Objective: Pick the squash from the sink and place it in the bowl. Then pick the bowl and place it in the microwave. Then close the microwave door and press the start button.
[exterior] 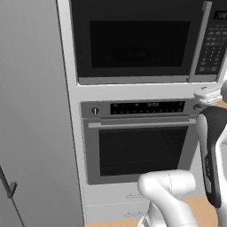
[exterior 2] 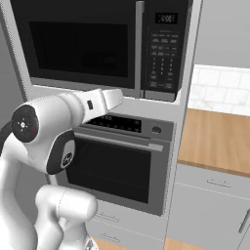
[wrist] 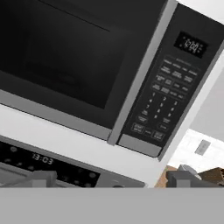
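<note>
Tool [wrist: 113,180] stands wide and holds nothing; in your hand view you see its two grey fingertips [wrist: 37,178] far apart at the bottom edge, one on each side. It points up at the microwave [wrist: 109,74] from just below, in front of the white strip between the microwave and the oven [exterior 2: 122,161]. In the right base view the white forearm [exterior 2: 97,103] reaches toward this strip, and its end lies just under the lower edge of the microwave door [exterior 2: 78,44].

The microwave door is closed, and its slim grey handle [wrist: 140,72] runs beside the black keypad panel [wrist: 164,92]. You can read nothing through the dark window, so you cannot tell what is inside. Below, the oven door is also closed, with its horizontal bar handle [exterior: 142,124] across the top. To the right, a wooden surface [exterior 2: 215,139] lies beside the oven cabinet.
</note>
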